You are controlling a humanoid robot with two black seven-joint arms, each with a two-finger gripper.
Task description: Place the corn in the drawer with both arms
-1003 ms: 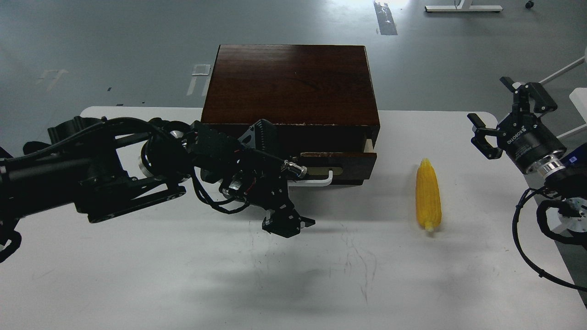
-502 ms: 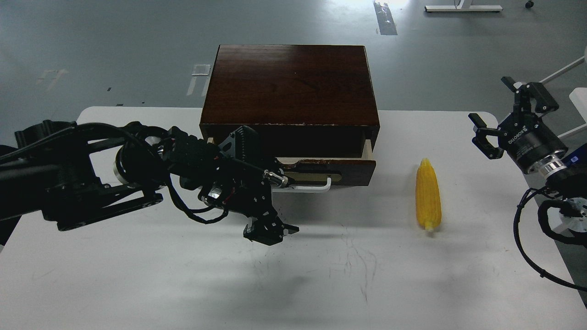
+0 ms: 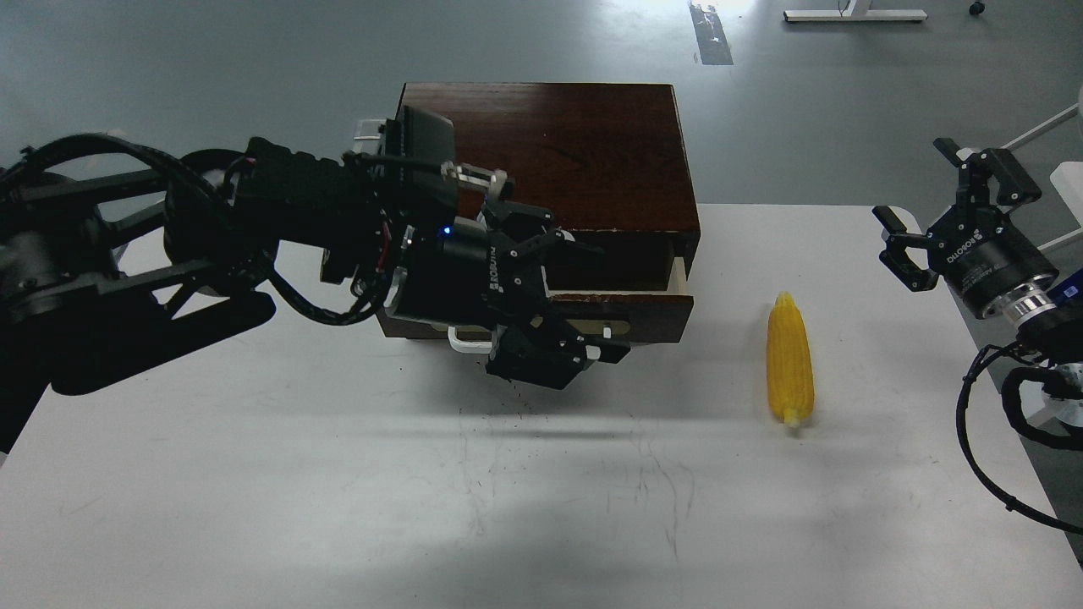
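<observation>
The yellow corn (image 3: 790,359) lies on the white table (image 3: 338,491), to the right of the cabinet, pointed end away from me. The dark brown drawer (image 3: 656,315) is pulled out a little, and its pale inner side shows at the right. My left gripper (image 3: 584,300) is open and spread across the drawer front. It covers most of the white handle (image 3: 461,340), and I cannot tell whether it touches it. My right gripper (image 3: 937,207) is open and empty, raised over the table's right edge, apart from the corn.
The dark wooden cabinet (image 3: 550,152) stands at the back middle of the table. My left arm (image 3: 169,245) crosses the table's left side. Black cables (image 3: 986,440) hang by the right edge. Grey floor lies beyond.
My left gripper turned and moved up and right onto the drawer front. The drawer slid out slightly. My right gripper shifted a little right.
</observation>
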